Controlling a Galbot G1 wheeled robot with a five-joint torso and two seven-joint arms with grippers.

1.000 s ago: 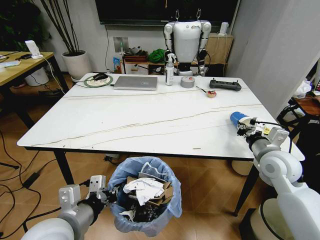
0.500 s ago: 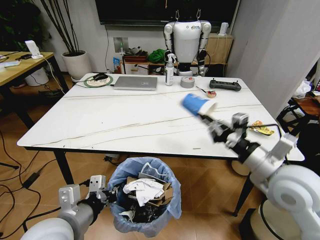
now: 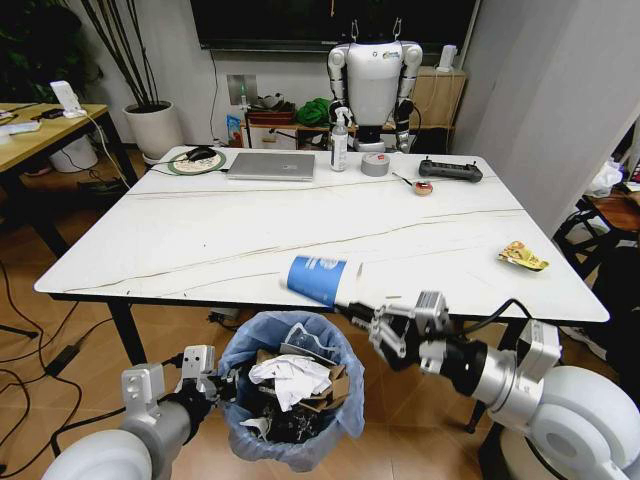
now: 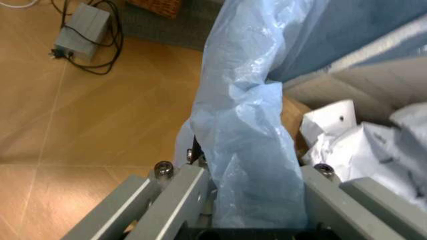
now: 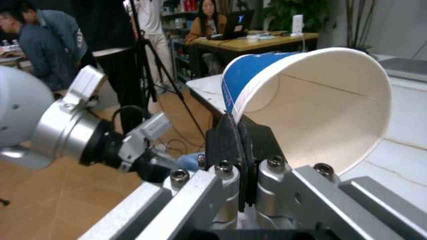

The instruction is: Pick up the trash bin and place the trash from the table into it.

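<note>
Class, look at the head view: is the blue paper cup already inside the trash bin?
No: the right gripper holds the blue paper cup above the trash bin.

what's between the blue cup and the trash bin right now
Nothing but open air, in the head view: the blue paper cup, pinched by the right gripper, hangs just above the trash bin.

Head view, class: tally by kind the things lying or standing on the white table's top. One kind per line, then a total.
Laptop: 1
Spray bottle: 1
Grey tape roll: 1
Black controller: 1
Small red tape roll: 1
Round mat: 1
Yellow snack wrapper: 1
Black corded object: 1
Total: 8

The blue paper cup is not counted; the right gripper holds it above the trash bin.
</note>
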